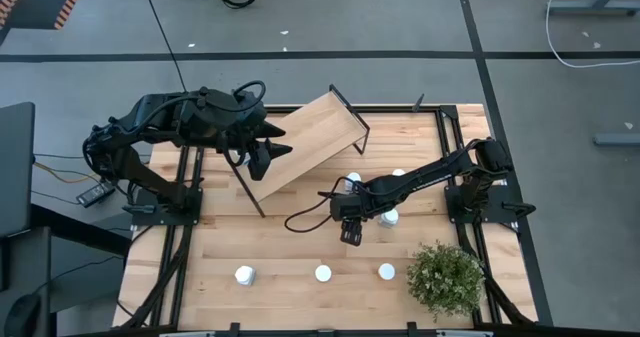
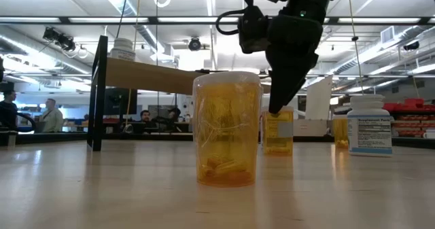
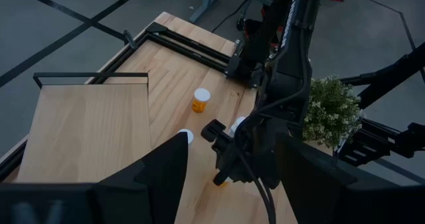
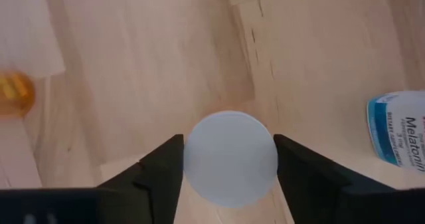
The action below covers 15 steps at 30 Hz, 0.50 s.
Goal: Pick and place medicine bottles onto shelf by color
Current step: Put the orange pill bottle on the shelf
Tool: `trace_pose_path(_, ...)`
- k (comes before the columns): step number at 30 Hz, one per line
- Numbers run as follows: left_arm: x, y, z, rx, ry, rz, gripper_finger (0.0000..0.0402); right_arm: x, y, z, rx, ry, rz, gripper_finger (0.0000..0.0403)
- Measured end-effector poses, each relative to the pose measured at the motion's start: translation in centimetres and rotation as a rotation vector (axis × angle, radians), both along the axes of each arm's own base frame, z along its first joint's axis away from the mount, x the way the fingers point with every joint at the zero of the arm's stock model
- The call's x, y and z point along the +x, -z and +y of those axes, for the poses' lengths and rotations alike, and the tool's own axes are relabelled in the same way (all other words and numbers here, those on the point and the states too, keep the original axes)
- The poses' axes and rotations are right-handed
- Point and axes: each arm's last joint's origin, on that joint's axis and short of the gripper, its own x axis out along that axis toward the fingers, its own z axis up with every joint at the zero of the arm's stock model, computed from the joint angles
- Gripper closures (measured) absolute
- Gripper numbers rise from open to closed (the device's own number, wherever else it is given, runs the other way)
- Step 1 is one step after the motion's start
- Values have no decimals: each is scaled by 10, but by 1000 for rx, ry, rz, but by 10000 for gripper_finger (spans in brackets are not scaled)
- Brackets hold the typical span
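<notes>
Overhead, light-wood tabletop point(image 1: 300, 247) on grey floor; right claw point(image 4: 229, 159) spread around white-capped bottle point(image 4: 230, 156); left claw point(image 3: 229, 174) spread.

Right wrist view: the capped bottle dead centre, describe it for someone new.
On the table, find the potted plant, then follow the right arm inward to the right gripper. The bottle directly beneath it is the one: white cap, orange body, unlike the white Melatonin bottle beside it.

Eight bottles point(image 1: 323, 273), one shelf point(image 1: 305, 147)
</notes>
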Motion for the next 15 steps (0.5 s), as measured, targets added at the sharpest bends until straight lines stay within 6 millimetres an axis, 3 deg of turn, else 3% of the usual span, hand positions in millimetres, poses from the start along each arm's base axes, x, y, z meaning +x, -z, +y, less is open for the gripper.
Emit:
trace_pose_path(7, 0, 0, 0, 0, 0, 0, 173, 0, -13, -1, 50, -21, 34, 192)
trace_pose_path(12, 0, 0, 0, 0, 0, 3, 173, 9, -62, -8, 54, -21, -15, 177)
trace_pose_path(15, 0, 1, 0, 0, -1, 5, 173, 17, -101, -18, 54, -6, -85, 177)
